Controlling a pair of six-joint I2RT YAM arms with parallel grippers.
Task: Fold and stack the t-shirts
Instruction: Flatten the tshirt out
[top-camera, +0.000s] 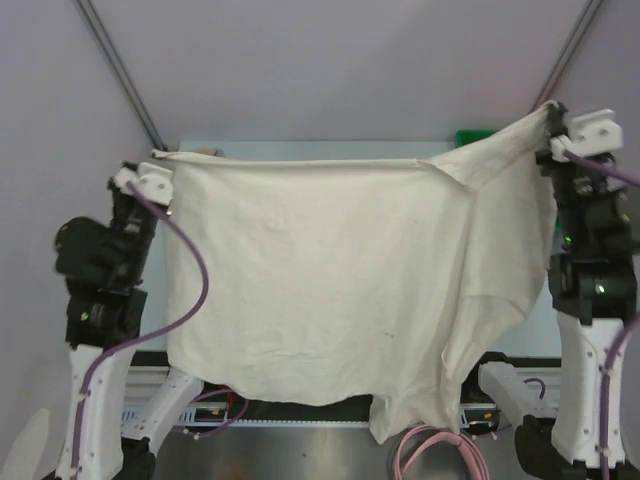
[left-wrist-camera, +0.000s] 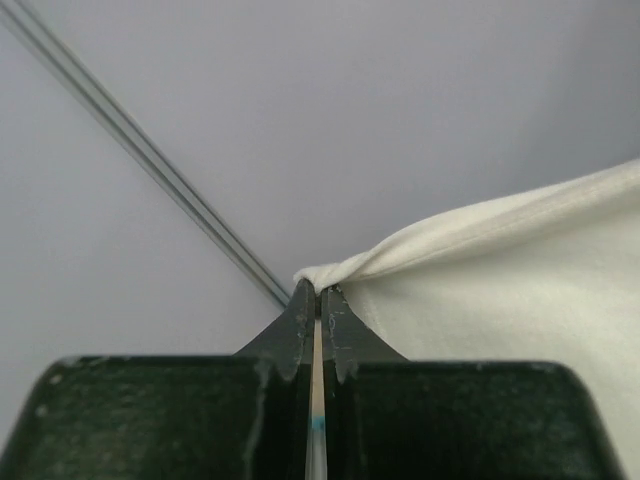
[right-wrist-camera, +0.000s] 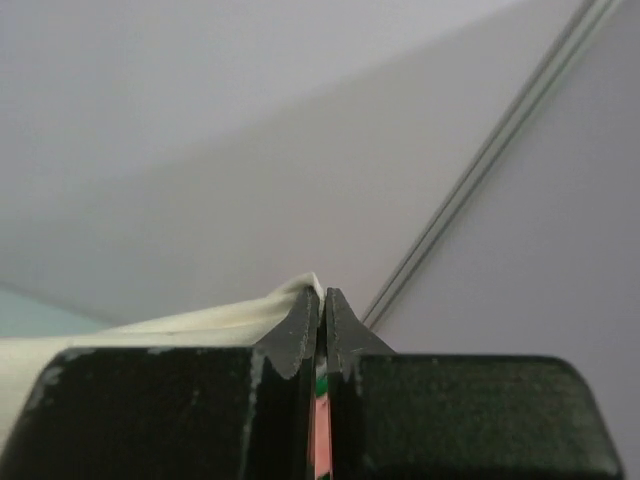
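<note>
cream t-shirt (top-camera: 320, 270): hung spread in the air between both arms.
left gripper (left-wrist-camera: 318, 295): pinched tight on one upper corner.
right gripper (right-wrist-camera: 322, 298): pinched tight on the other corner, higher.
handling: soft, light, limp; corners gave the best hold.
green thing (top-camera: 475, 137): perhaps a tray, mostly hidden behind.
pink cables (top-camera: 430, 450): lay under the hem, could snag.

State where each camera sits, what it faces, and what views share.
Top external: above and behind the arms, facing the cream-white t-shirt stretched between both arms.
Left wrist: along the left gripper, shut on a shirt corner, toward the wall.
Right wrist: along the right gripper, shut on the other corner, toward the wall.
All three show the shirt.
</note>
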